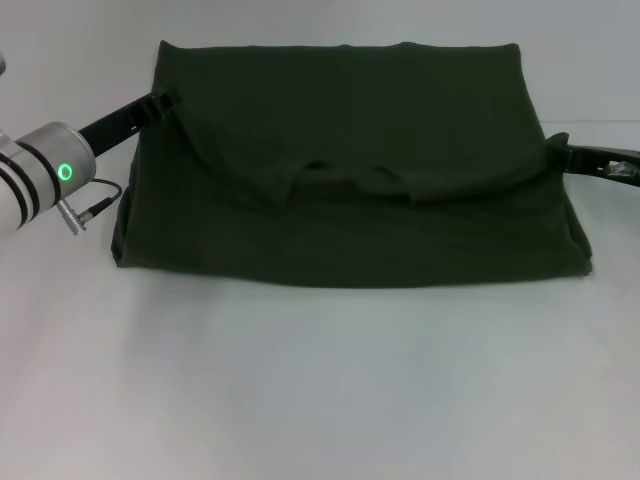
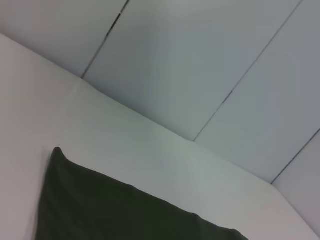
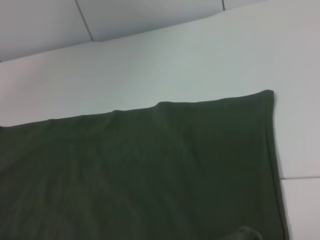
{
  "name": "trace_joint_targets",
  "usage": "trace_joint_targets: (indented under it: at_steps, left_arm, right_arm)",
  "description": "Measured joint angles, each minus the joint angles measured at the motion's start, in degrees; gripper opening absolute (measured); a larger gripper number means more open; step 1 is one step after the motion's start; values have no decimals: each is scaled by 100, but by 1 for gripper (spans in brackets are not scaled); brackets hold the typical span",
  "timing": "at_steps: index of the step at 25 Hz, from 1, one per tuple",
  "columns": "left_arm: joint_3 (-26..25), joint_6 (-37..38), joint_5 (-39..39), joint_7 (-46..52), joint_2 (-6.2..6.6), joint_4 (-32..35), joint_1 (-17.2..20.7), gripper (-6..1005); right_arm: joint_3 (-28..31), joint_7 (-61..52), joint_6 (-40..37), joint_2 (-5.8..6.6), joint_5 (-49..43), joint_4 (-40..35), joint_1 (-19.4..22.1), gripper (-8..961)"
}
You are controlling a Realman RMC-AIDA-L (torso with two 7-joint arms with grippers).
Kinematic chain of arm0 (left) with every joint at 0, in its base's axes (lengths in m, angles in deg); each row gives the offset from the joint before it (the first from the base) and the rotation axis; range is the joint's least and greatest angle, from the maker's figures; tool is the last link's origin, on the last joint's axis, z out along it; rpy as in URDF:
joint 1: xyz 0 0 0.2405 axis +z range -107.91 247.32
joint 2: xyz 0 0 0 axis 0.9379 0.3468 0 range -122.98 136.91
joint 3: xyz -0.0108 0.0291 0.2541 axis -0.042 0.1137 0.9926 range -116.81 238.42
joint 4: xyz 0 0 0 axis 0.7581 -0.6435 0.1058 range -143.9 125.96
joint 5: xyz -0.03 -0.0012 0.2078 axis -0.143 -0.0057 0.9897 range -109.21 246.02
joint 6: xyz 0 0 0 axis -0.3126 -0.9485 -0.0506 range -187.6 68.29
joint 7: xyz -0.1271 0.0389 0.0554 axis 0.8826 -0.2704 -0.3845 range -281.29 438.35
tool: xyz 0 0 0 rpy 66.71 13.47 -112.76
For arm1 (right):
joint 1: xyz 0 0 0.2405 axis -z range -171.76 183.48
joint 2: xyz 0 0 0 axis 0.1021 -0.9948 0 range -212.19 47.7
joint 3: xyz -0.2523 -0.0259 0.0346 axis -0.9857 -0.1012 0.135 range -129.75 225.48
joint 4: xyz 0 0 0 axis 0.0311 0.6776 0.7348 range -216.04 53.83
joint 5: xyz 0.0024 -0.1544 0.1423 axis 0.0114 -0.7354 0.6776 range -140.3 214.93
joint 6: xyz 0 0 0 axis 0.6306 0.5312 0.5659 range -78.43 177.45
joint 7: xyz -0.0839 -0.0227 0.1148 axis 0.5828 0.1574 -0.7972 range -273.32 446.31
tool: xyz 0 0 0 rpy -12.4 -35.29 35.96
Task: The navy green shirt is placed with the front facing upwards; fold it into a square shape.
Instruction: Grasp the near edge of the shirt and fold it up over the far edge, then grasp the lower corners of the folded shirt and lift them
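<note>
across mid-frame on the white counter (image 1: 320,380) lies the dark olive-green cotton shirt (image 1: 350,180), folded over. left end effector (image 1: 158,103) and right end effector (image 1: 556,148) meet its side edges; grip state unclear. uneven pulling could skew the fold.

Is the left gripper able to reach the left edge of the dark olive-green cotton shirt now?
Probably yes: the left gripper already sits at the dark olive-green cotton shirt's left edge, with nothing between them.

White counter (image 1: 320,400) is spreading wide under even light, meeting a pale grey panelled wall (image 2: 200,60) with thin dark seams running across it.
</note>
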Motion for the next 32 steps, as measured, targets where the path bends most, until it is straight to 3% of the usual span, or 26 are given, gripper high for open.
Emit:
trace_joint_targets:
  at_steps: [4,7,11,16,21,23,28,32]
  left_arm:
    - [1,-4,-3,25,-5,49,3,114]
    - [-9,37,-24,95,-4,209,43,154]
    - [-14,182,-32,128,-4,346,112,421]
    - [15,916,-142,266,-11,664,373,623]
    - [61,1798,-233,328,-11,941,783,737]
    - [153,2046,-233,330,-11,1046,947,735]
    - [485,2801,-234,329,-4,1499,1442,730]
    - [767,3133,-213,265,-26,1864,1797,727]
  right_arm:
    - [-43,38,14,-4,1,-69,0,163]
    - [-39,39,24,-7,2,-161,6,300]
    - [-26,-3,-124,-7,53,-360,49,441]
    - [-15,-25,-1003,46,303,-640,205,564]
    - [-42,-367,-2215,138,555,-890,532,694]
    - [-60,-687,-2640,193,524,-1017,664,747]
    - [-246,-1360,-3466,392,502,-1102,965,736]
    - [-285,-1655,-3856,470,508,-1114,1125,737]
